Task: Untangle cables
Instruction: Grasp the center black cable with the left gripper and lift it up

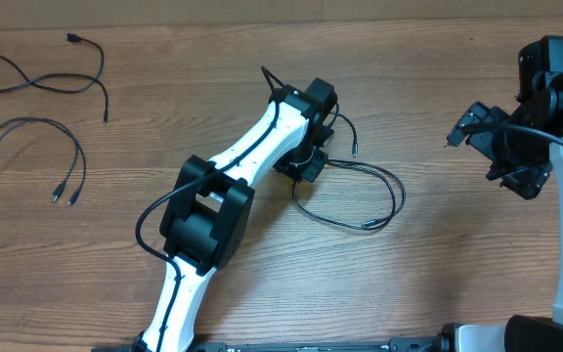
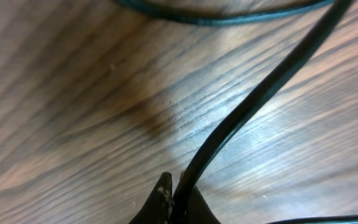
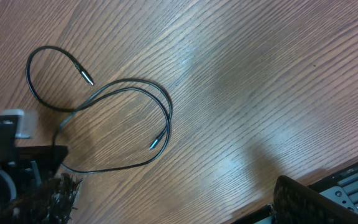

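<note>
Black cables on a wood-grain table (image 1: 438, 284).

Done, as judged: two cables lie singly at the upper left of the overhead view, the upper cable (image 1: 27, 82) and the lower cable (image 1: 37, 120), apart from each other.

Left to do: the centre bundle (image 1: 399, 194) at mid-frame, its loops crossing. Whether it is one cord or two cannot be told.

Left gripper (image 1: 308, 164): closed, pinching a strand of the centre bundle.

Right gripper (image 1: 462, 127): at the right of the frame, jaws wide, holding nothing.

Left wrist view only: confirms the pinch, with the strand rising from the closed fingertips (image 2: 165, 194).

Right wrist view only: shows the bundle's plugs (image 3: 155, 144) plainly.
</note>
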Motion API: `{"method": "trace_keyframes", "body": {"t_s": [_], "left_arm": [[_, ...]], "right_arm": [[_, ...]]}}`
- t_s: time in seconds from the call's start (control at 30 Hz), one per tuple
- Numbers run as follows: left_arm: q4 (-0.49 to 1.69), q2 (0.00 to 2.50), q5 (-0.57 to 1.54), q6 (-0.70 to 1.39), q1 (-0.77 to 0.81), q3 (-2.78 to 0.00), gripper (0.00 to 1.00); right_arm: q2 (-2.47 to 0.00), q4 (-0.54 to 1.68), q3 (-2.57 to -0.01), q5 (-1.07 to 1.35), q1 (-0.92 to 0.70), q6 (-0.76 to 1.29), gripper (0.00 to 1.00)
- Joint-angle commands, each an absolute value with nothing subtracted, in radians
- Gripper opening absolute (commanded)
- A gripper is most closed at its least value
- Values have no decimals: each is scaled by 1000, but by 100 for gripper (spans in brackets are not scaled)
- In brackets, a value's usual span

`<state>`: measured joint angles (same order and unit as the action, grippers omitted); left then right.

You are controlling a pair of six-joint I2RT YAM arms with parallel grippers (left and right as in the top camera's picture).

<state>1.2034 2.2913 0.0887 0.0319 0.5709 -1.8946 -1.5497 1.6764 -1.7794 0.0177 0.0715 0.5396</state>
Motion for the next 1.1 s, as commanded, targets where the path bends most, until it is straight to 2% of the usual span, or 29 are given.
{"method": "trace_keyframes", "body": {"t_s": [0.0, 0.4, 0.63, 1.07], "left_arm": [[1254, 2222, 86, 118, 553, -2059, 4], [1282, 1919, 157, 218, 529, -2456, 5], [1274, 1759, 155, 230, 529, -2472, 4], [1336, 1694, 123, 585, 529, -2472, 4]], "right_arm": [[-1553, 1674, -1786, 4, 74, 543, 100], [-1553, 1674, -1786, 4, 74, 543, 100], [-1553, 1674, -1786, 4, 74, 543, 100], [-1553, 1674, -1786, 4, 74, 543, 100]]}}
